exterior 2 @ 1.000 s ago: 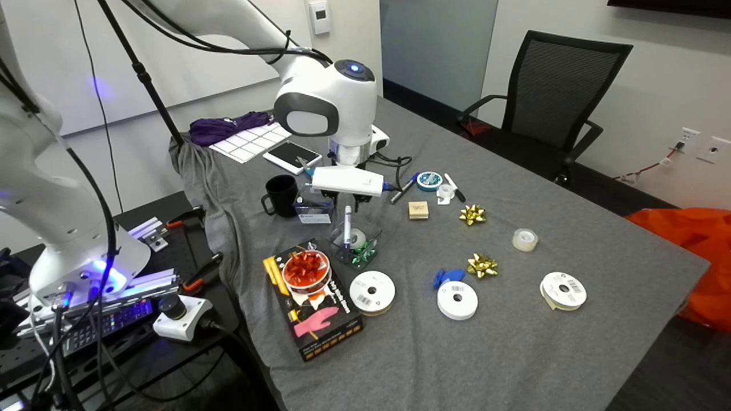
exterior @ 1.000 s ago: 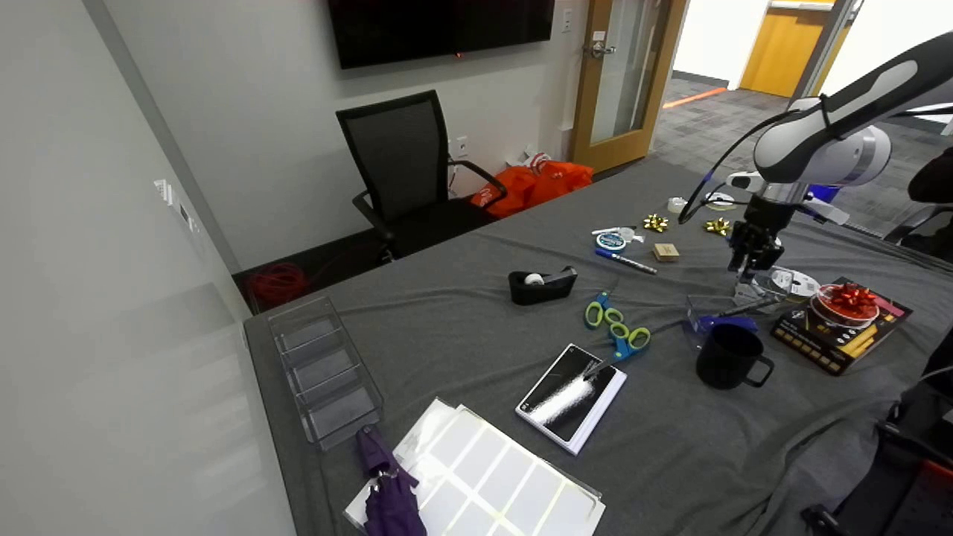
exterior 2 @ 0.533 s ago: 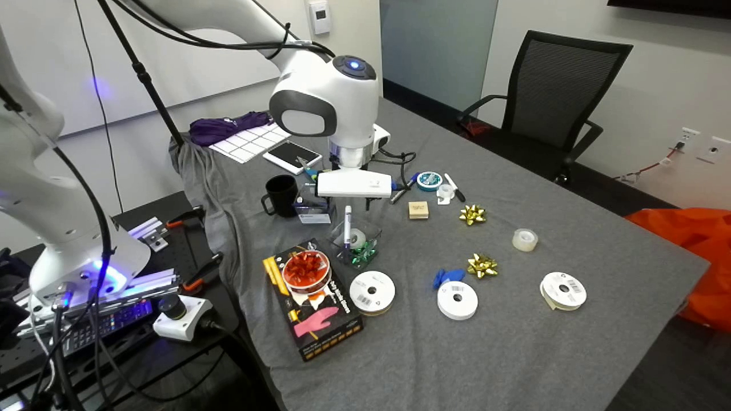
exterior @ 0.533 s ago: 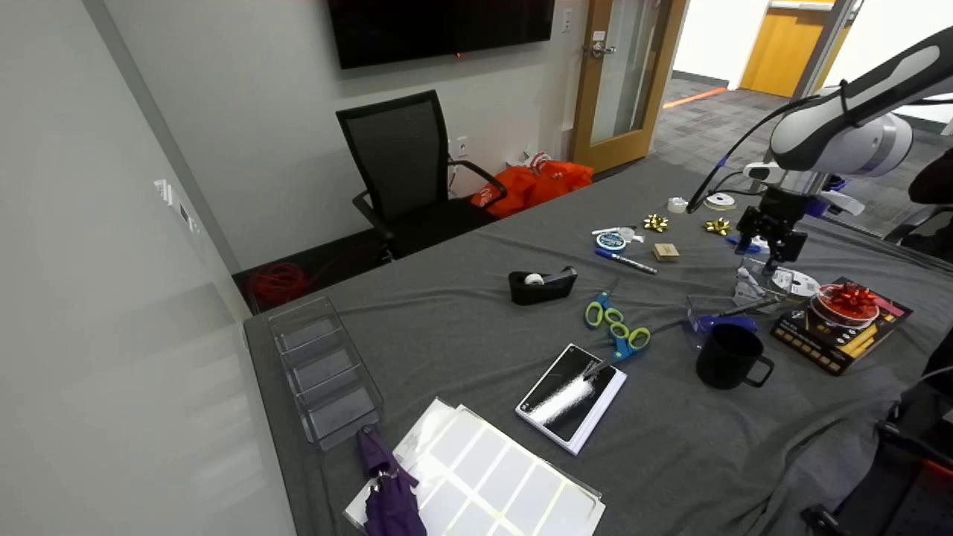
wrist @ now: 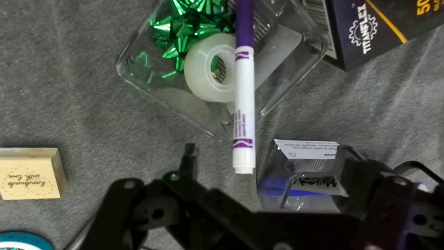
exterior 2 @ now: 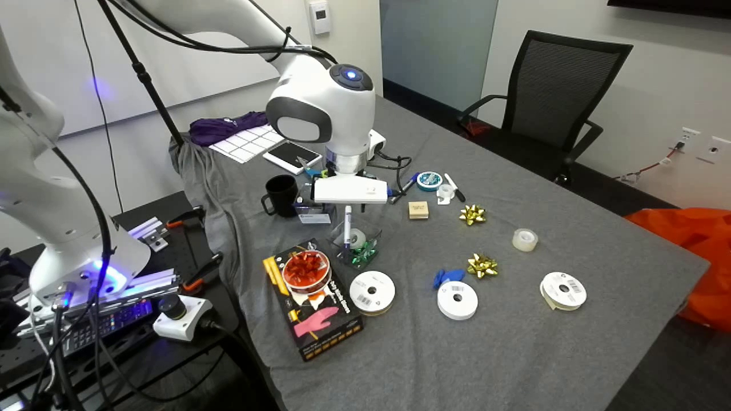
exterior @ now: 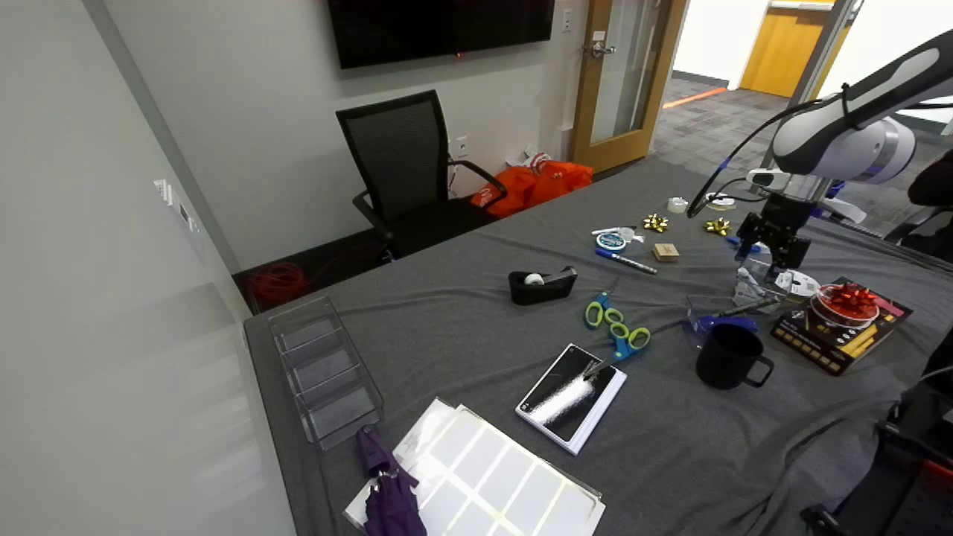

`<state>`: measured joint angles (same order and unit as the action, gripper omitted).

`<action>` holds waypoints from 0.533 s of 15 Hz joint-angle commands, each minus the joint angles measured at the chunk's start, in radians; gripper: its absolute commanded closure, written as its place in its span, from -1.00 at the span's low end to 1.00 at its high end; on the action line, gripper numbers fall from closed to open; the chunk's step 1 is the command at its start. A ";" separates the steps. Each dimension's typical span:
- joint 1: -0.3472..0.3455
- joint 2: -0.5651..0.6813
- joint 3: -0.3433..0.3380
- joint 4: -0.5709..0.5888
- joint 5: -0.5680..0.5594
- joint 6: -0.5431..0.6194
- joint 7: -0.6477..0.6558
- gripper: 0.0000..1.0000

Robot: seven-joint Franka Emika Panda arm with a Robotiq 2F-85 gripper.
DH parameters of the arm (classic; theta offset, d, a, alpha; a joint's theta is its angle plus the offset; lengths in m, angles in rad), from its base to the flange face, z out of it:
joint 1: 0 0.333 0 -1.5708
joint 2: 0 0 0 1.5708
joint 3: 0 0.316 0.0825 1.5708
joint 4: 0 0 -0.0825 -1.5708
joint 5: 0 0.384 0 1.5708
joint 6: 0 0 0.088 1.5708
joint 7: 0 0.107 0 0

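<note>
My gripper (wrist: pixel 270 163) is open and empty, its jaws wide apart above the table. It also shows in an exterior view (exterior: pixel 761 262). A white marker (wrist: pixel 244 93) with a purple end rests across a clear tray (wrist: pixel 163 100). Its white end overhangs the rim and points between my fingers; it is apart from them. The tray also holds a green bow (wrist: pixel 189 26) and a tape roll (wrist: pixel 208 73). One finger (wrist: pixel 350 170) overlaps a clear container (wrist: pixel 308 166) with a label and something blue inside; I cannot tell whether they touch.
A black mug (exterior 2: pixel 281 195) stands beside the clear container. A glove box (exterior 2: pixel 320 319) bears a red bow (exterior 2: pixel 305 268). Ribbon spools (exterior 2: pixel 457 301), a wooden stamp (exterior 2: pixel 418 210) and gold bows (exterior 2: pixel 472 214) lie nearby. Scissors (exterior: pixel 624 342) lie partly on a white box (exterior: pixel 569 398).
My gripper's jaws have spread wider since a second ago. The wrist has shifted a little toward the glove box and, in the last half second, slightly lower. The marker has not visibly moved.
</note>
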<state>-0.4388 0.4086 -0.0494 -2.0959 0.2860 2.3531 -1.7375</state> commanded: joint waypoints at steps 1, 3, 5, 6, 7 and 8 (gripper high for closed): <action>0.000 -0.006 0.007 -0.035 0.059 0.034 -0.049 -1.00; 0.003 -0.005 0.008 -0.043 0.077 0.048 -0.051 -0.72; 0.002 -0.006 0.011 -0.050 0.098 0.073 -0.058 -0.43; 0.003 -0.006 0.012 -0.054 0.104 0.086 -0.059 -0.31; 0.003 -0.005 0.014 -0.058 0.111 0.099 -0.060 -0.13; 0.003 -0.005 0.015 -0.061 0.114 0.111 -0.061 -0.01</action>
<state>-0.4351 0.4092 -0.0411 -2.1275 0.3627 2.4052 -1.7555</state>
